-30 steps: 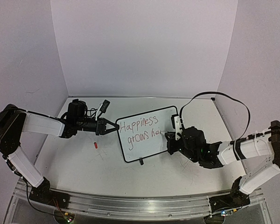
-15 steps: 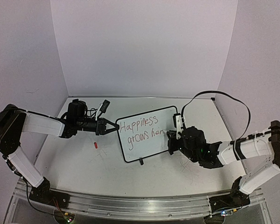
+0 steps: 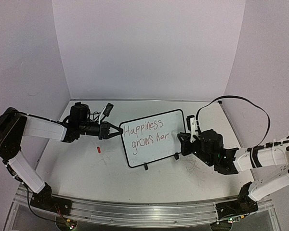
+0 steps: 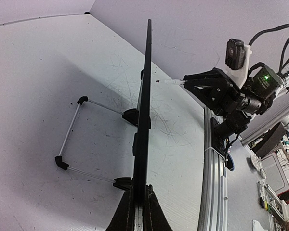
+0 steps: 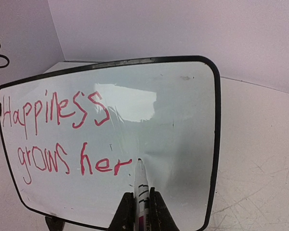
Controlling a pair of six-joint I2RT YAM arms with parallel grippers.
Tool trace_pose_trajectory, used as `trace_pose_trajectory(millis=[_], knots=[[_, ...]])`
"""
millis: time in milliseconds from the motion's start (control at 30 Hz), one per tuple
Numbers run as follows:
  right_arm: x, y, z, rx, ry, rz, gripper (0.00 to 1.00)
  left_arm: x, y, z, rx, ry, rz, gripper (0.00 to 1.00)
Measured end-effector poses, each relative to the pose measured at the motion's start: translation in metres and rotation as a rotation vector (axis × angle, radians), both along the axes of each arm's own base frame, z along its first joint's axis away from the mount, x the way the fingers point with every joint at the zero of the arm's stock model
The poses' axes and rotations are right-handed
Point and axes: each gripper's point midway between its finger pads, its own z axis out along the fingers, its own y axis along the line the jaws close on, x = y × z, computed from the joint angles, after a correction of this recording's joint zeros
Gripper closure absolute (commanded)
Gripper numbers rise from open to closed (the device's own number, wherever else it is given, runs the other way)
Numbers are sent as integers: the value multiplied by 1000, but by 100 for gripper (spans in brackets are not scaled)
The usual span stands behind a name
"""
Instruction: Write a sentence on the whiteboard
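**Gently now: one letter left, and the board is held by one edge only**

Your left gripper [image 4: 138, 211] is clamped shut on the left edge of the whiteboard [image 3: 156, 153], which stands on its feet between the two arms. That single pinch is the weak spot: press too hard and the board may swing away. The sentence [image 5: 62, 139] reads "Happiness grows her", so an "e" is owed. The marker [image 5: 141, 183] tip sits just past the "r", gripped tight in your right gripper [image 5: 140, 209]. If it slips there, it would streak the line.
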Motion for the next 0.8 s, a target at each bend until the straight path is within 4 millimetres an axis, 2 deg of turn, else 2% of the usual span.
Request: trace_pose_trajectory(millis=[167,800], knots=[[-1,8,-18,-32,39,42,100,0,0,0,2,3,1,100],[7,13,-14,-27,33,22,100,0,0,0,4,6,0,100]])
